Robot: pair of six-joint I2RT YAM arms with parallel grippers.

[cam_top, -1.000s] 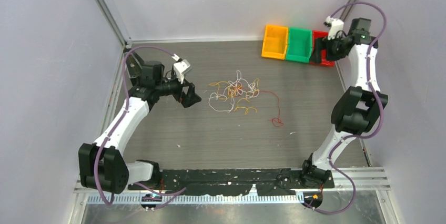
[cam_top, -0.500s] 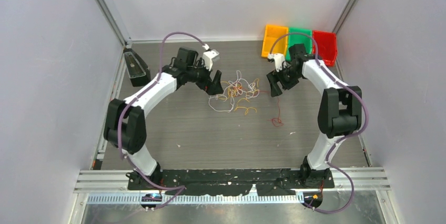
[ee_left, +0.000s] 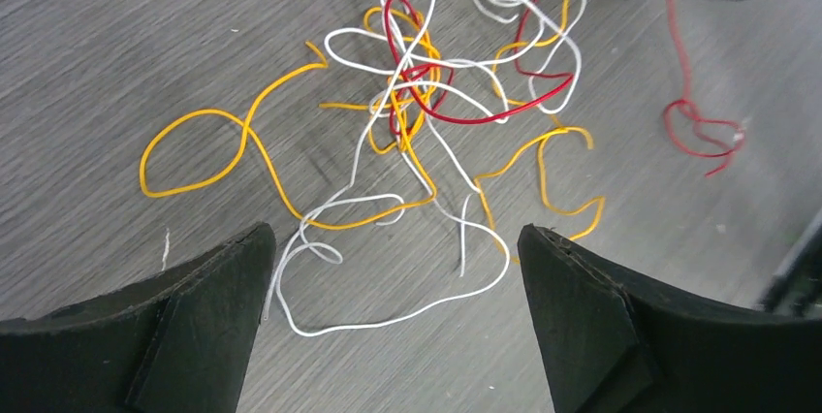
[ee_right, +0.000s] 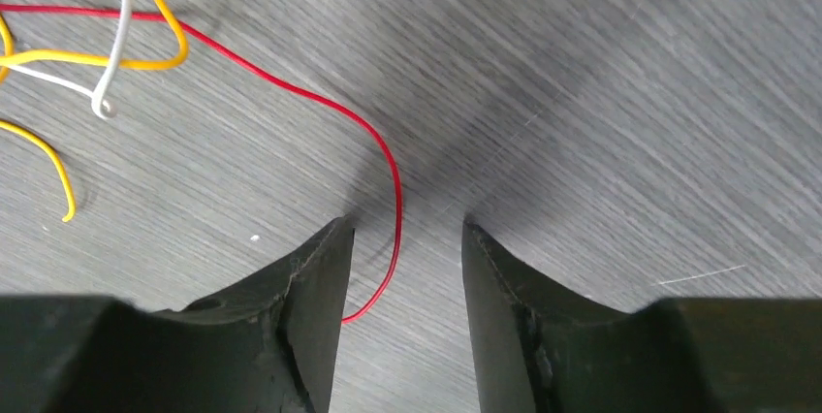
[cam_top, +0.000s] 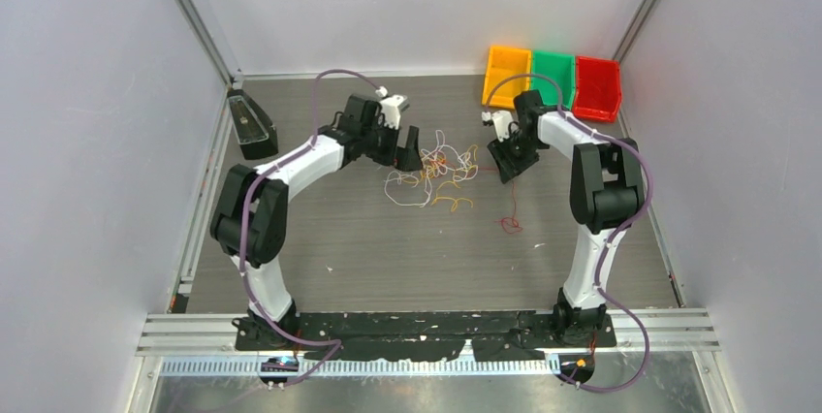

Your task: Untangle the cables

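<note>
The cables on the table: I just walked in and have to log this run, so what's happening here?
Two robot arms are working on a tangle of thin red, white and yellow-orange cables in the middle of the table. The left gripper is open at the tangle's left edge, with some loops between its fingers. The right gripper is open too, straddling the red cable that trails out to the right. Neither grips anything yet, and the cables are not yet untangled.

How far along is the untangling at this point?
Nothing separated yet: the red, white and yellow cables lie in one tangle. In hand: the open right gripper straddles a loose stretch of the red cable; the open left gripper hangs over the tangle. Gripping and pulling apart remain.
</note>
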